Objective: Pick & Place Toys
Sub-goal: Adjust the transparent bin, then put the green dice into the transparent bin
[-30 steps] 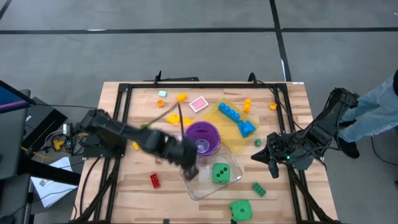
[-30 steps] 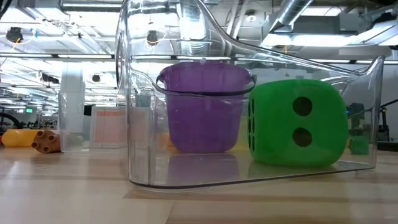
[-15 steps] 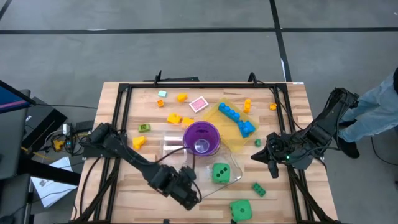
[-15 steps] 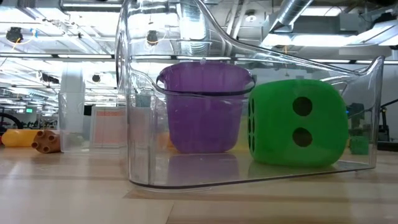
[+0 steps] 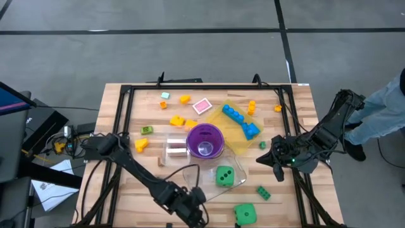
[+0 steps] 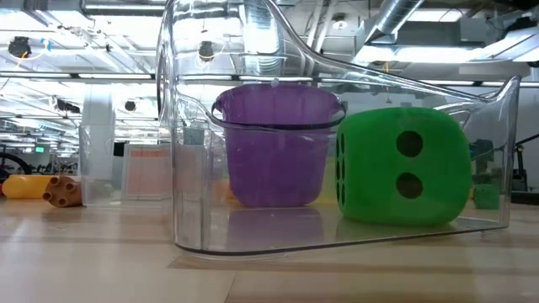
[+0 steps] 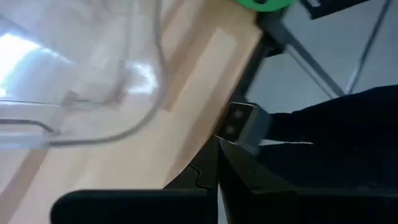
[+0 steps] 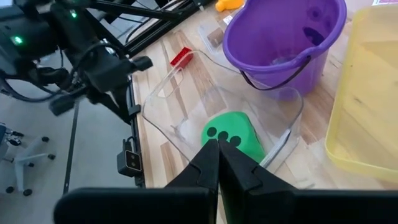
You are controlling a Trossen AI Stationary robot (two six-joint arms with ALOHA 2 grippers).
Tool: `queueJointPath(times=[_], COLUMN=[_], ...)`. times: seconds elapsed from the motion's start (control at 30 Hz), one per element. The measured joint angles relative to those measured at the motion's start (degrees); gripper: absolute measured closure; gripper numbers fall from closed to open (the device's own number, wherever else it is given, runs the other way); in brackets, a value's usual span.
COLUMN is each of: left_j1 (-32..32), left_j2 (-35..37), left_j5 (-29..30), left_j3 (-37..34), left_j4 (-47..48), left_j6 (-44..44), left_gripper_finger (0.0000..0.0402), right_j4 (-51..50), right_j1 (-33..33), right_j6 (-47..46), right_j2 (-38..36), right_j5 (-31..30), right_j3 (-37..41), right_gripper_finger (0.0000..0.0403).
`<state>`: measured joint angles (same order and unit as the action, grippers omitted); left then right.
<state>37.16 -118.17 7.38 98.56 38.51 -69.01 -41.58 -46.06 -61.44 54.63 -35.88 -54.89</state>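
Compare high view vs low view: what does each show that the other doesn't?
High view only: both arms, left gripper shut near the table's front edge, right gripper shut at the right side, blue bricks on the yellow tray, a second green die. Low view only: the room's ceiling pipes and lights behind. Both: purple cup, green die inside the clear tub.

Overhead camera stares down at a slant on the whole bench (image 5: 126, 183). The low one sits level, right up against the clear tub (image 6: 337, 227); both catch its green die (image 5: 224, 175).
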Motion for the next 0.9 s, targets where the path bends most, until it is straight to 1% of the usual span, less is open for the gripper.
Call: queueJointPath(times=[0.13, 0.33, 0.63, 0.77, 0.9], left_j1=[-0.2, -1.1, -2.2, -1.4, -1.3], left_j2=[-1.0, -0.9, -0.3, 1.5, 4.7], left_j5=[4.3, 6.3, 5.7, 4.1, 3.8], left_j3=[0.0, 0.0, 0.0, 0.0, 0.0], left_j4=[0.6, 3.6, 3.3, 1.7, 2.2], left_j6=[0.0, 0.0, 0.3, 3.5, 6.0], left_gripper_finger=[0.0401, 0.0401, 0.0401, 0.0401, 0.0401], right_j4=[-0.2, -0.6, -1.4, -1.4, -2.3], right_j1=[0.0, 0.0, 0.0, 0.0, 0.0], right_j6=[-0.2, -0.5, -1.1, -1.1, -1.2], right_j2=[0.0, 0.0, 0.0, 0.0, -1.1], right_j5=[0.0, 0.0, 0.0, 0.0, 0.0], right_j3=[0.0, 0.0, 0.0, 0.0, 0.0], right_gripper_finger=[0.0403, 0.0403, 0.0403, 0.0403, 0.0403])
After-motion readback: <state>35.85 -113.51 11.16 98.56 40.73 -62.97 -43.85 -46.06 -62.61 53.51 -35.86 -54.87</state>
